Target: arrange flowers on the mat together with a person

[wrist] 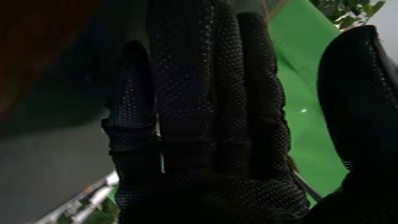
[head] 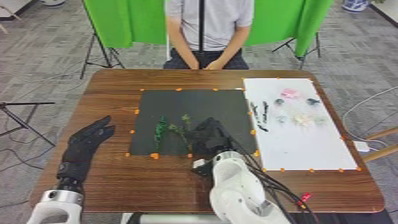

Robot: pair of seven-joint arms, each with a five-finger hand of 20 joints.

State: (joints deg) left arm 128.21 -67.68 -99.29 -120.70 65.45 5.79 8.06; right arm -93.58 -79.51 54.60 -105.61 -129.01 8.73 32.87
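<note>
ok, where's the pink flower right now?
In the head view, the pink flower is on the right, near the far end of the white mat, beyond the pale flowers.

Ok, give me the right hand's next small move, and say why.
Probably swing the right hand toward the pink flower on the white sheet: its fingers are straight and hold nothing, and two green sprigs already lie on the dark mat, with no flower beside them.
</note>
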